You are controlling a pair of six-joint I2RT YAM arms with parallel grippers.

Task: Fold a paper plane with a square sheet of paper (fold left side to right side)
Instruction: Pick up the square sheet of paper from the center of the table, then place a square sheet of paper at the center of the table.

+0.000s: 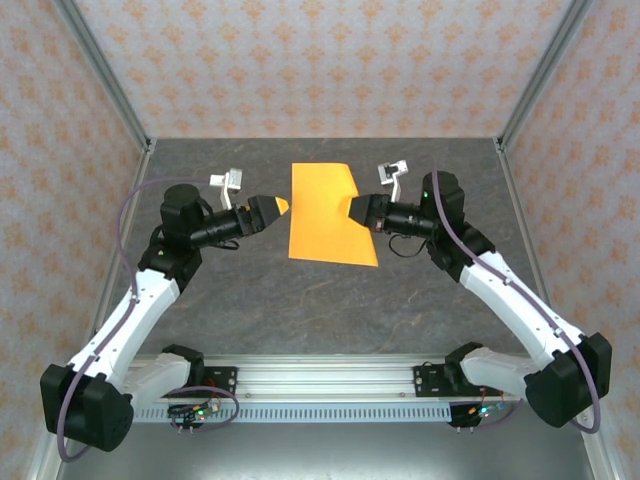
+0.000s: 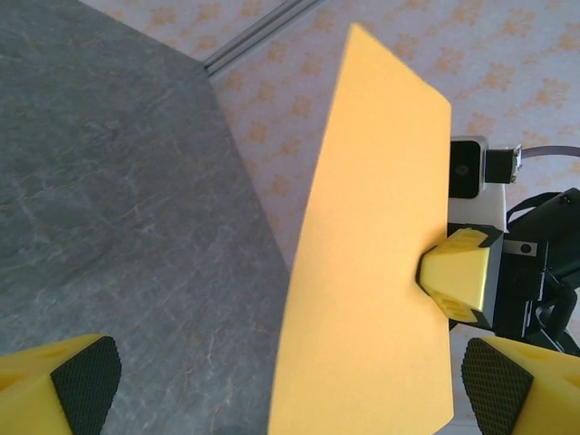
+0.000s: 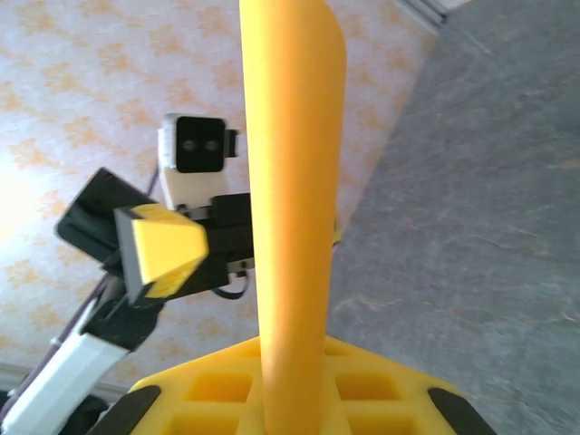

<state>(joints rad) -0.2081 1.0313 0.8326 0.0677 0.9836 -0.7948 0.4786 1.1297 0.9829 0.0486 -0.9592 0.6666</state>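
Observation:
The square sheet of paper [image 1: 322, 215] is bright orange and hangs off the table as a tall, slightly curved panel. My right gripper [image 1: 352, 212] is shut on the sheet's right edge. In the right wrist view the paper [image 3: 292, 181] rises edge-on from between the yellow jaws of that gripper [image 3: 290, 399]. My left gripper [image 1: 281, 206] stands open at the sheet's left edge. In the left wrist view the paper [image 2: 372, 272] hangs between its wide-apart pads [image 2: 86, 381], and the right gripper's fingers [image 2: 458, 276] pinch the far edge.
The dark grey table [image 1: 250, 300] lies under the paper. Patterned walls with metal corner posts [image 1: 110, 75] close in the back and sides. The arms' mounting rail [image 1: 320, 385] runs along the near edge.

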